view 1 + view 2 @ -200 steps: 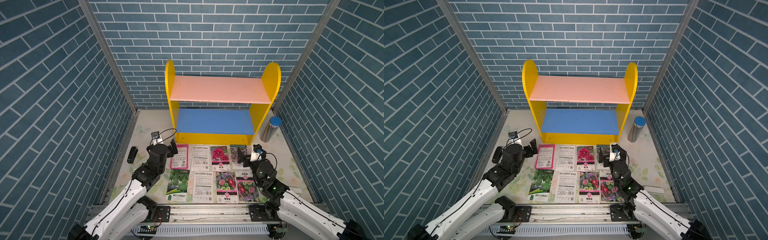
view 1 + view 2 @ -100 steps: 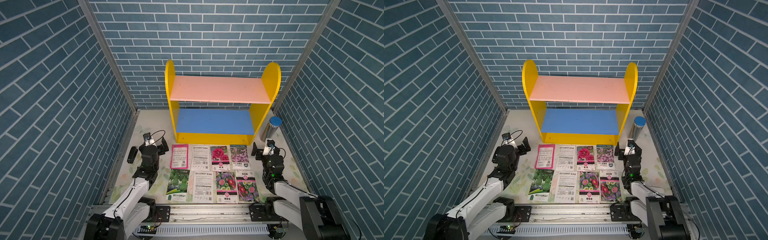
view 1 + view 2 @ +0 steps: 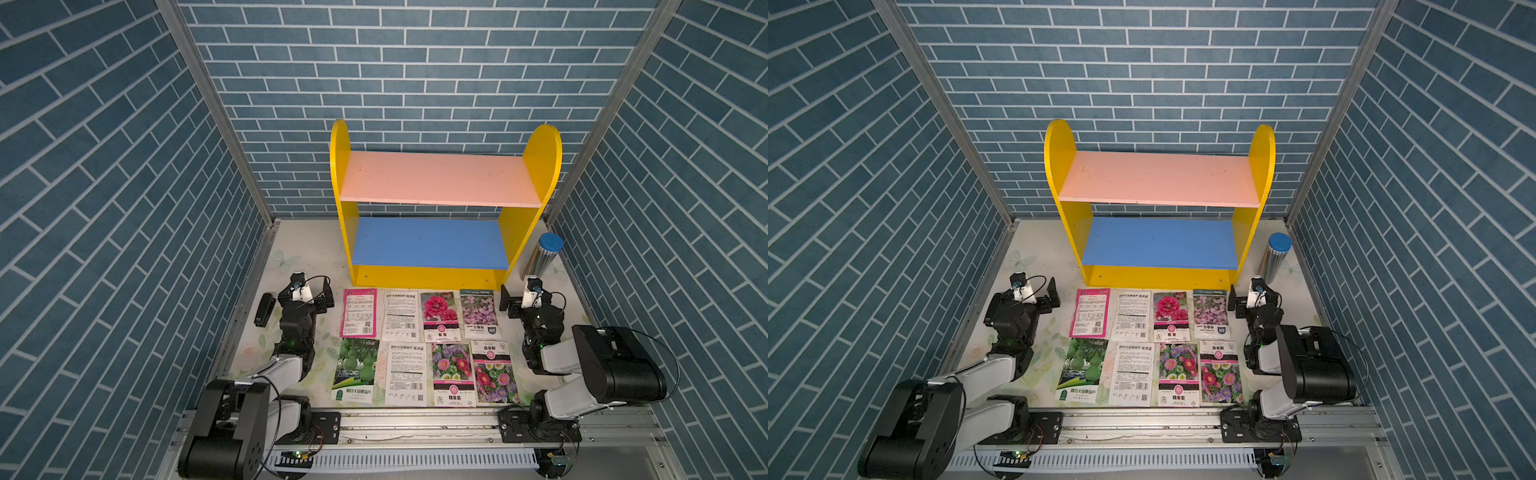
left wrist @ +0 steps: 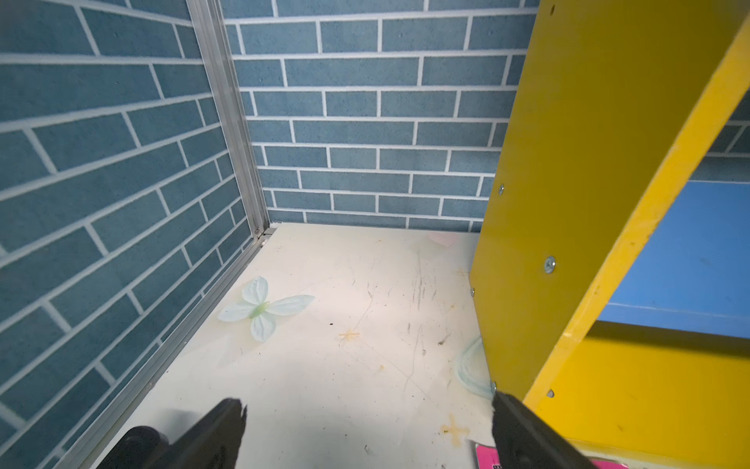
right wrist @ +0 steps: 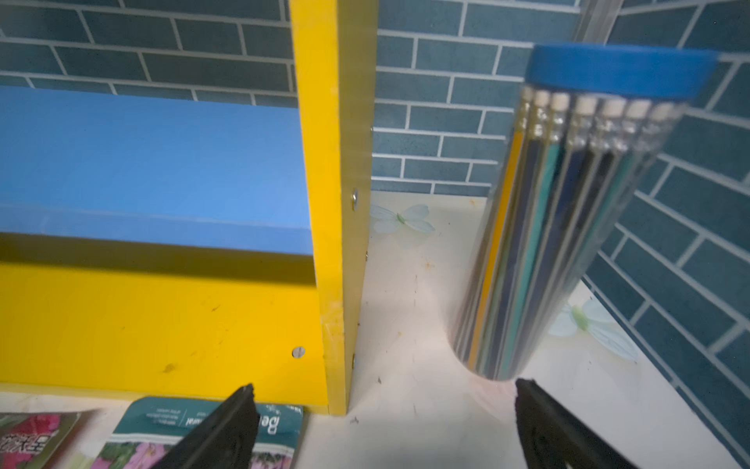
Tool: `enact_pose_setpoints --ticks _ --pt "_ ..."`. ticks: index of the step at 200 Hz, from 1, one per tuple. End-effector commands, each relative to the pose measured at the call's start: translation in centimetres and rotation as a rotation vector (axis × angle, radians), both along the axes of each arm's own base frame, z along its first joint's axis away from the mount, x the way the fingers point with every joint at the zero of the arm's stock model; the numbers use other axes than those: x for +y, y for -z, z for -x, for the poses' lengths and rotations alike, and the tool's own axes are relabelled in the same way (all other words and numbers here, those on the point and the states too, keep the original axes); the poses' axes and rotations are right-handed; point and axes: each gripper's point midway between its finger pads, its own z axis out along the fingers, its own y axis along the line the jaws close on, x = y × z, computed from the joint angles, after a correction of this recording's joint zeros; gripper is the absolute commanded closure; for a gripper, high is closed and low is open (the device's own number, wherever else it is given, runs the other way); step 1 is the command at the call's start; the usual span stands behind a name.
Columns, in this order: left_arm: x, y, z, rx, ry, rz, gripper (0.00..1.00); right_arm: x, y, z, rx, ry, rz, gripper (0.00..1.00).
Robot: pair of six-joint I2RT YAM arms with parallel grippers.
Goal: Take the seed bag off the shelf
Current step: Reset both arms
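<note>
Seed bags (image 3: 438, 311), eight flat printed paper packets, lie in two rows of four on the pale floral tabletop (image 3: 291, 257), just in front of the small two-tier wooden shelf (image 3: 540, 162) with yellow round-topped sides. Its pink upper board (image 3: 440, 178) and blue lower board (image 3: 428, 243) are both bare. Each packet's long axis runs away from the shelf front. In the row nearest the shelf, the left gripper (image 3: 306, 297) sits beside the pink packet (image 3: 359, 311) at one end. The right gripper (image 3: 527, 305) sits beside the teal-topped packet (image 3: 480, 313) at the other. Both have jaws spread wide, holding nothing. With no bag on the shelf, the job does not look finished.
</note>
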Motion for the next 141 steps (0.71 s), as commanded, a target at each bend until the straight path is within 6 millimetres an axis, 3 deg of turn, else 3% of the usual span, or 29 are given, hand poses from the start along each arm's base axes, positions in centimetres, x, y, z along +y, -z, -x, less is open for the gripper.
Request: enact_pose_setpoints --ticks 1,53,141 --pt "-0.5 -0.7 -0.7 -0.06 0.042 -0.036 0.0 0.7 -0.4 -0.8 -0.004 -0.047 0.025 0.0" --pt "-0.2 2.2 -2.0 -0.015 0.041 -0.032 0.0 0.0 -0.4 -1.0 -0.004 -0.003 0.016 0.0" --pt "0.5 2.4 -2.6 0.006 0.032 -0.004 0.0 0.0 -0.5 -1.0 -0.005 -0.001 0.017 0.0"
